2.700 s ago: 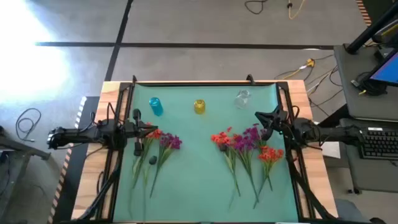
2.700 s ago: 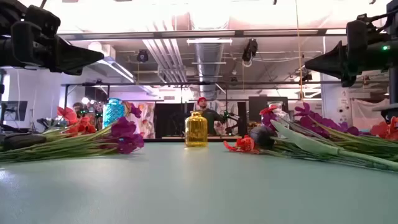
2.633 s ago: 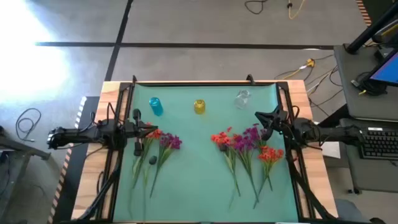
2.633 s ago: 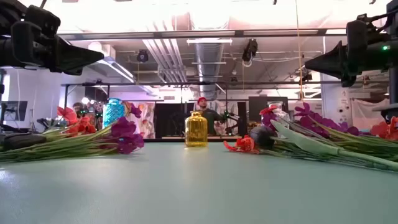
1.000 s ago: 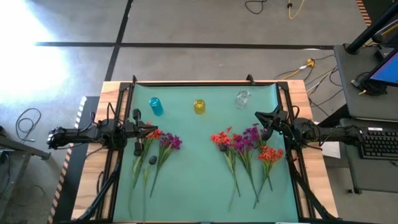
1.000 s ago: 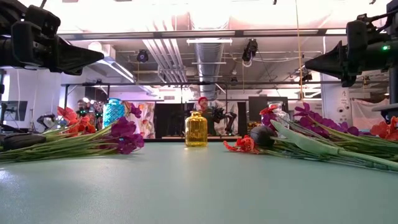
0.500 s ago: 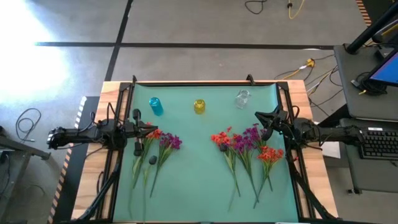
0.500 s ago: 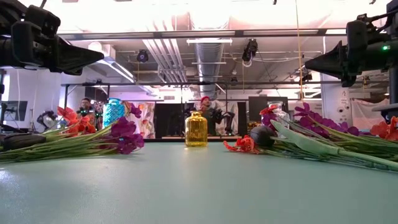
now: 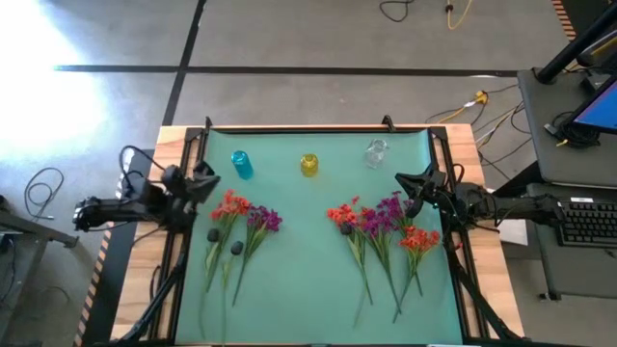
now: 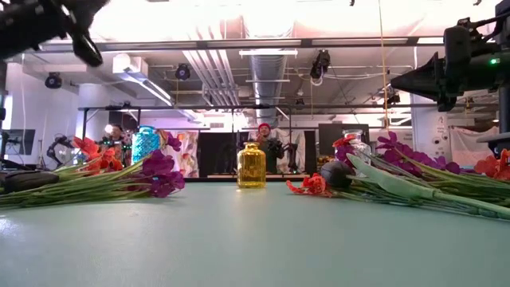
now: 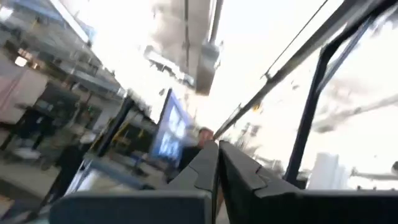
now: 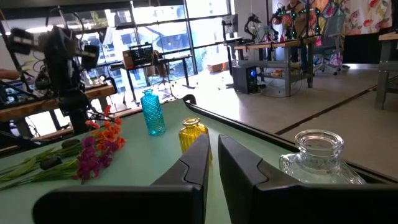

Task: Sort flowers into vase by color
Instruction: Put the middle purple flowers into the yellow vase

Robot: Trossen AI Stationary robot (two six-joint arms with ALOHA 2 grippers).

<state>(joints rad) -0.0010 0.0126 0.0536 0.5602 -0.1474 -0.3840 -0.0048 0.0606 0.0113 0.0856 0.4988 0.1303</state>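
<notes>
Two bunches of flowers lie flat on the green mat. The left bunch (image 9: 234,226) has orange-red heads (image 9: 229,204), purple heads (image 9: 262,220) and dark buds (image 9: 214,234). The right bunch (image 9: 381,226) has orange-red and purple heads. Blue vase (image 9: 241,164), yellow vase (image 9: 308,165) and clear vase (image 9: 375,152) stand upright along the far side. My left gripper (image 9: 206,175) is shut, raised and tipped upward beside the left bunch (image 10: 119,171), holding nothing. My right gripper (image 9: 400,179) is shut and hovers level above the right bunch (image 10: 398,175).
Black frame rails run along the mat's left edge (image 9: 183,222) and right edge (image 9: 445,222). Bare mat (image 9: 304,260) lies between the two bunches and toward the near edge. People move about in the room beyond the table (image 10: 259,135).
My left gripper has drawn back from over the left bunch toward the table's left and far edges, rising and tipping upward so its camera faces the ceiling. It has stayed shut. The flowers and my right arm have kept still.
</notes>
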